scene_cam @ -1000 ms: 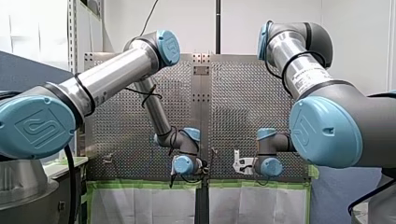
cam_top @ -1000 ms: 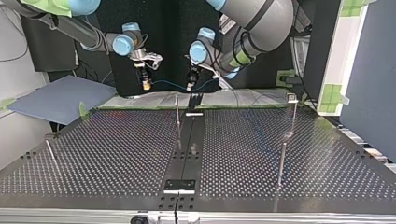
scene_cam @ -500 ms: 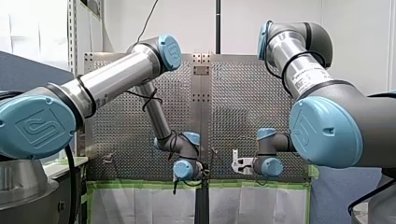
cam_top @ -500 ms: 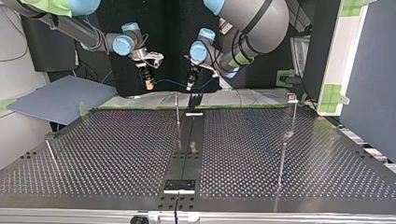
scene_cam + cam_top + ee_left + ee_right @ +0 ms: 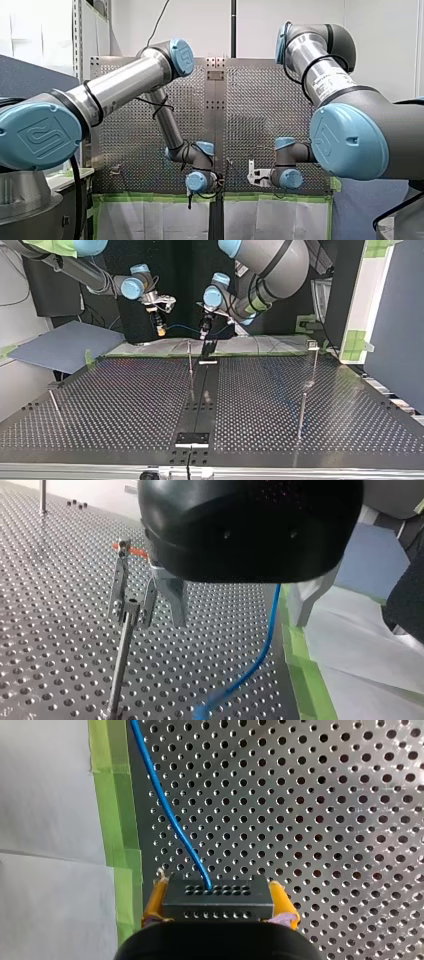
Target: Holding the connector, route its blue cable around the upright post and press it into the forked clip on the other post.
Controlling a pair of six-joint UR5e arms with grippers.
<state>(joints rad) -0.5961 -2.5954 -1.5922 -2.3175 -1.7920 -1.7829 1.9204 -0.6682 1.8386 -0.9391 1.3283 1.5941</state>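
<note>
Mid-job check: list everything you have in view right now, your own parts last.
connector: one, black, in right end effector's yellow pads
blue cable: one, blue, from connector toward left end effector
forked clip post: one, metal, beside left end effector
other posts: three, metal, spread over table
table: one, grey, perforated
green tape: one strip, green, table's edge
white sheet: one, white, beyond tape
board: one, blue-grey, top view's left
arms: two, silver with blue caps
left end effector: one, black, near forked clip post
right end effector: one, shut on connector
</note>
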